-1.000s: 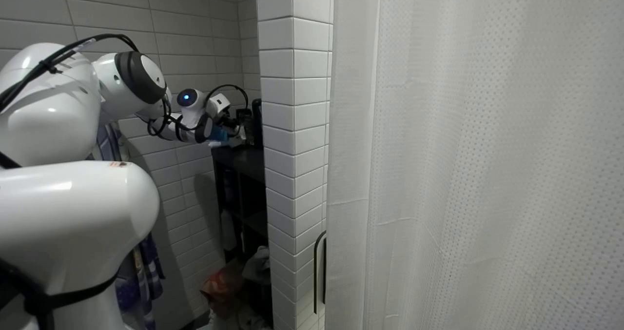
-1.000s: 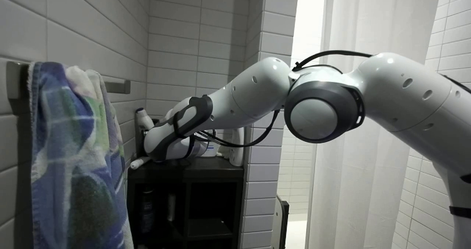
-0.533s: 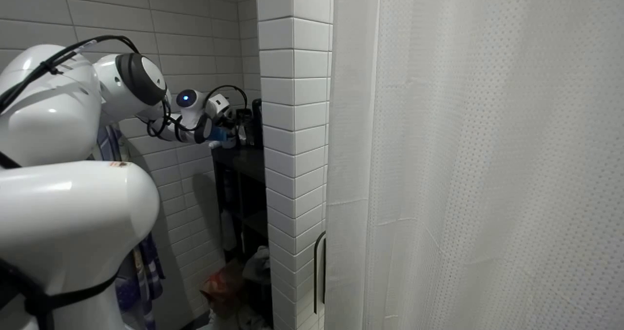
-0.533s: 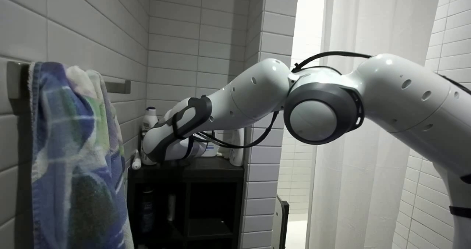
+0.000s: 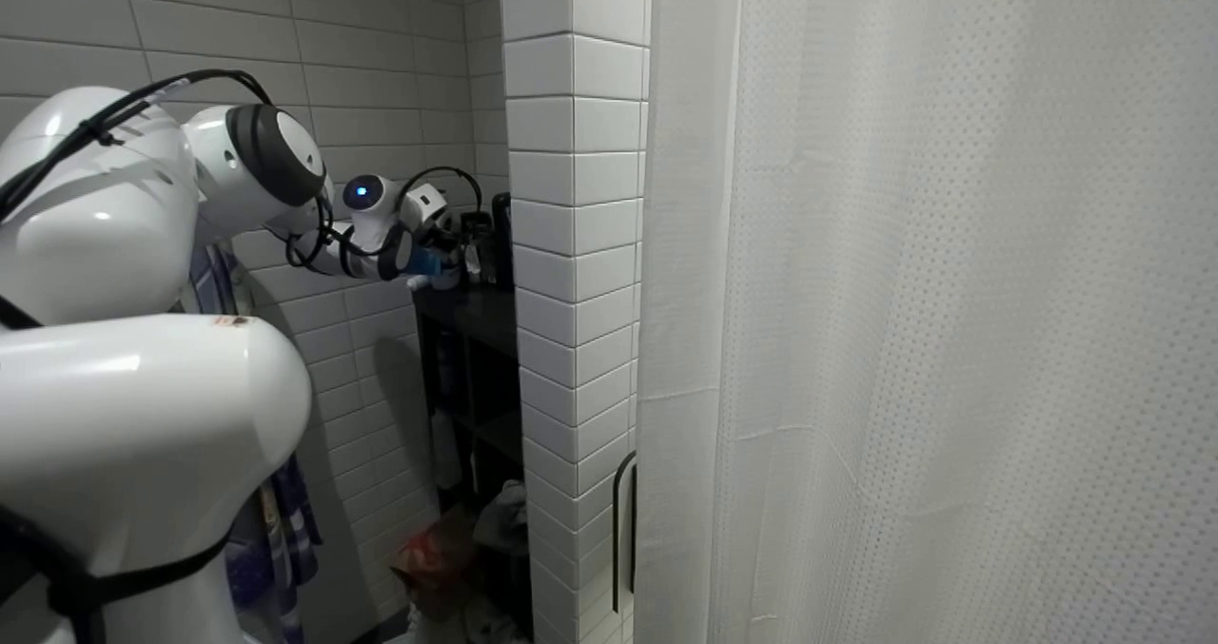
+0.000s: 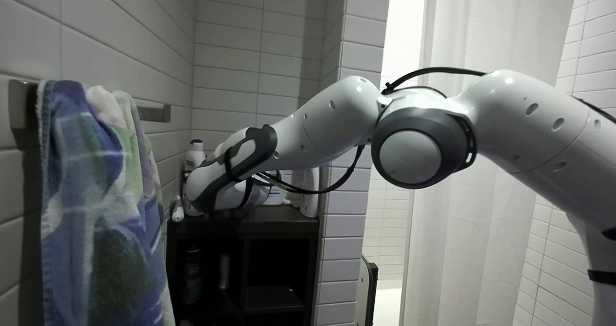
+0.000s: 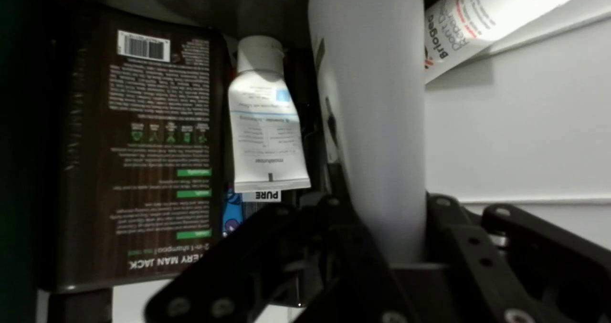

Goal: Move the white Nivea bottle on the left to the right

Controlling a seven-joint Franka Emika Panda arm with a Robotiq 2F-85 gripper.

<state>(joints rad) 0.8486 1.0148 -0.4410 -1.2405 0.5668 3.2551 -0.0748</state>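
The white bottle (image 7: 374, 113) stands between the two black fingers of my gripper (image 7: 386, 201) in the wrist view. Both fingers lie against its sides, so the gripper is shut on it. Its brand is not legible. In an exterior view its top (image 6: 195, 157) with a dark cap shows upright beside the wall, at the left end of the dark shelf unit (image 6: 269, 227). In an exterior view its lower part (image 5: 444, 279) shows below the gripper (image 5: 445, 238). My arm hides the gripper in an exterior view.
A brown shampoo bottle (image 7: 157, 146), a white moisturizer tube (image 7: 267, 127) and a Briogeo tube (image 7: 482, 20) are close by. A white tube (image 6: 178, 211) lies at the shelf's left edge. A blue-labelled bottle (image 6: 275, 197) and another white bottle (image 6: 310, 201) stand right, near the tiled pillar (image 6: 353, 138).
A second ago the white bottle was tilted towards the wall; half a second ago and now it is upright. The small tube swivelled at the left edge. The arm moved slightly.
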